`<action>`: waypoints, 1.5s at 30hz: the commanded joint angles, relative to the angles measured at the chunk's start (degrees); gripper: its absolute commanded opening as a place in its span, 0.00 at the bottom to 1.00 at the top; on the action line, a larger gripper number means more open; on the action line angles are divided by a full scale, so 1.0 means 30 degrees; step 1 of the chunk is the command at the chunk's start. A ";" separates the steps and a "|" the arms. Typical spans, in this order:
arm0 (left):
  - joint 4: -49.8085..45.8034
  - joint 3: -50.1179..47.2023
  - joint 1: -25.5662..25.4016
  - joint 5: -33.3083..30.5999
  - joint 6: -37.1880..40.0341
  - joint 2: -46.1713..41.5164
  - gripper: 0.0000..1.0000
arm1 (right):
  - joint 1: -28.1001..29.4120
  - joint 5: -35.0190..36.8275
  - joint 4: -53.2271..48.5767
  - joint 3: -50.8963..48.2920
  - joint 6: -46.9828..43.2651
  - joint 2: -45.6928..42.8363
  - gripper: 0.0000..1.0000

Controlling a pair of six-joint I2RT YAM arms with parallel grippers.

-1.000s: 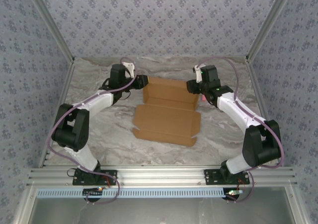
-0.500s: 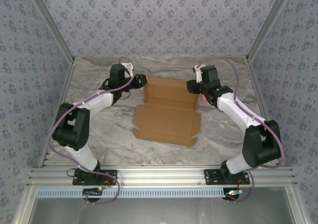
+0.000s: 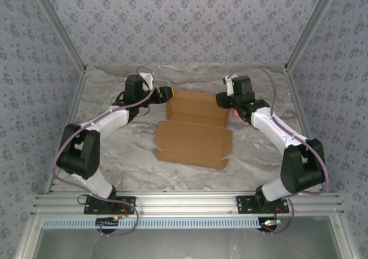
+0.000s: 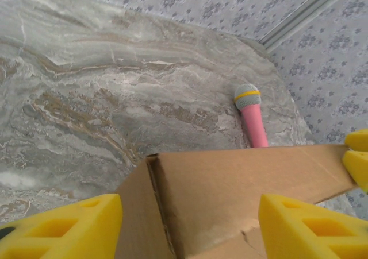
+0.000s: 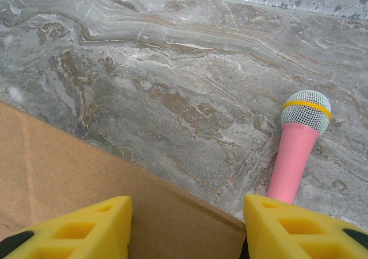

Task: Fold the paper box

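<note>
The marbled bench (image 3: 259, 155) carries the paper box (image 3: 192, 135) at its middle: plain brown cardboard, its near panel lying flat and its far part raised.

The left hand (image 3: 167, 93) is at the box's far left corner. Its yellow fingers (image 4: 60, 227) are spread apart, open, on either side of that folded corner.

The right hand (image 3: 225, 101) is at the box's far right end. Its fingers (image 5: 72, 230) are apart with the cardboard edge between them; whether they press it I cannot tell.

A pink toy microphone (image 5: 296, 150) lies on the bench just beyond the box's right end.
</note>
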 commanded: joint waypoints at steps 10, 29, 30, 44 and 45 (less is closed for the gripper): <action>0.4413 -0.4131 -0.0617 -0.0685 0.4871 -0.0300 0.66 | 0.0285 -0.0152 -0.1911 -0.0236 -0.0410 0.0328 0.52; 0.7898 -0.3573 -0.1182 -0.2208 0.7159 0.2897 0.35 | 0.0321 -0.0187 -0.2170 0.0300 -0.0487 0.0754 0.52; 0.8090 -0.3624 -0.1167 -0.2312 0.7190 0.2946 0.33 | 0.0304 -0.0167 -0.2208 0.0324 -0.0497 0.0754 0.52; 0.7996 -0.3113 -0.1236 -0.2468 0.7441 0.3096 0.08 | 0.0394 -0.0029 -0.2454 0.0841 -0.0489 0.0908 0.53; 0.7799 -0.3057 -0.1263 -0.2493 0.7434 0.3023 0.06 | 0.0384 -0.0017 -0.2487 0.0979 -0.0480 0.0916 0.54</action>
